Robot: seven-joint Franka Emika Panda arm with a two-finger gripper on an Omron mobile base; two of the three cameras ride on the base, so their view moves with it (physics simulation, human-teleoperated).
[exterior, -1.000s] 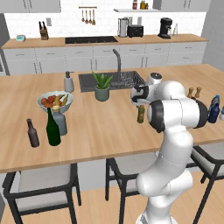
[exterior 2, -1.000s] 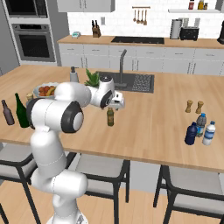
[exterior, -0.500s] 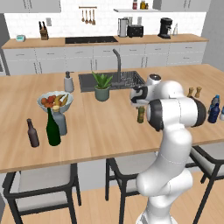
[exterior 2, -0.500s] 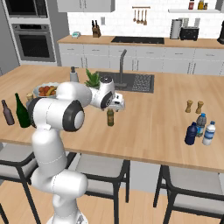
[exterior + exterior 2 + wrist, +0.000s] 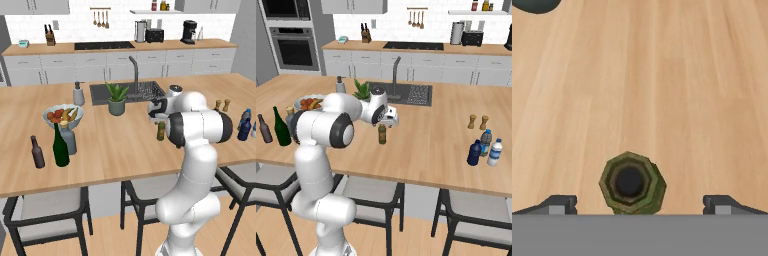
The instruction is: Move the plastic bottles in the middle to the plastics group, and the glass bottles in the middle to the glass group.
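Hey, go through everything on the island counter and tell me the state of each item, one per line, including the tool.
tool: open, directly above the beer bottle, not gripping
beer bottle: upright, mid-counter
green wine bottle: upright beside the brown bottle
brown bottle: upright
navy bottle: upright beside the water bottle
water bottle: upright, capped

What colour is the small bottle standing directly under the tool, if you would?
Amber-olive; the beer bottle shows it best in the hand view.
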